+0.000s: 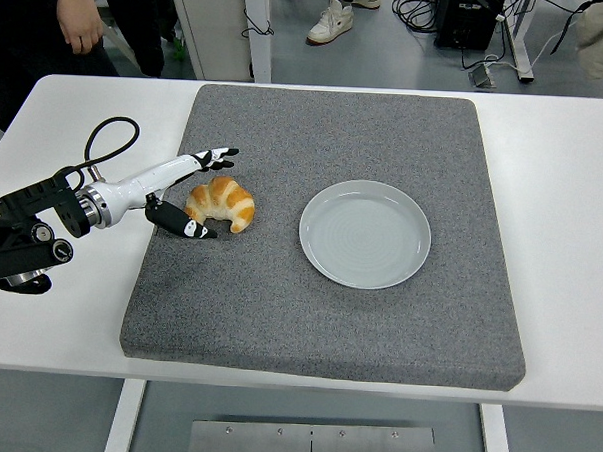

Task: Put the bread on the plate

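A golden croissant [222, 202] lies on the grey mat [328, 297], left of the round pale plate [365, 233], which holds nothing. My left hand [197, 193] sits just left of the bread, open. Its fingers [217, 158] stretch past the croissant's far side and its thumb [181, 224] lies on the near side, so the bread sits between them without being gripped. The right arm does not show.
The mat covers most of the white table [573, 198]. A black cable [105, 142] loops up from my left forearm. A person [60, 15] stands at the table's far left corner, one hand hanging above the edge.
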Tool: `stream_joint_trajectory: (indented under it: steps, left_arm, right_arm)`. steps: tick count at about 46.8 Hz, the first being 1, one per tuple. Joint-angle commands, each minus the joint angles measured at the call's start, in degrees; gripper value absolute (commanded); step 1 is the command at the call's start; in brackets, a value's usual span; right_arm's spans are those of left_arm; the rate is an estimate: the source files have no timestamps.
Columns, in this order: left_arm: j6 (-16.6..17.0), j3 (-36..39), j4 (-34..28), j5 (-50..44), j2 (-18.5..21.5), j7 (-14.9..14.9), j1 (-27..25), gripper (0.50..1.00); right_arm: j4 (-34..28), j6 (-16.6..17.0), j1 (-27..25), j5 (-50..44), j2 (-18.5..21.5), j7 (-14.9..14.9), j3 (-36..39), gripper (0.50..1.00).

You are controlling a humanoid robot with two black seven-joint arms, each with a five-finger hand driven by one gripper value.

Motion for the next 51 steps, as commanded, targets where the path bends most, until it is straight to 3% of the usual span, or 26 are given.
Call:
stream_joint_trajectory:
  steps: [1, 23, 45, 48, 51]
  left_arm:
    - [0.0, -0.3, 1.4, 0.0, -1.0, -0.4, 0.7, 0.948]
    - [0.0, -0.4, 9.9, -0.4, -6.6, -3.3, 2.2, 0.948]
    - [0.0, -0.9, 14.5, -1.1, -9.9, -3.9, 2.6, 0.945]
    - [0.0, -1.6, 15.2, -1.0, -10.3, -3.8, 3.0, 0.934]
    - [0.0, -1.7, 15.7, -0.9, -10.5, -3.8, 3.4, 0.890]
  right_arm:
    - [0.0, -0.1, 0.0, 0.0, 0.0, 0.0, 0.0, 1.000]
    - [-0.2, -0.1, 0.0, 0.0, 0.0, 0.0, 0.0, 1.000]
    - [-0.3, -0.1, 0.0, 0.0, 0.0, 0.0, 0.0, 1.000]
    - [-0.3, -0.1, 0.0, 0.0, 0.0, 0.0, 0.0, 1.000]
    - [-0.3, -0.1, 0.0, -0.1, 0.0, 0.0, 0.0, 1.000]
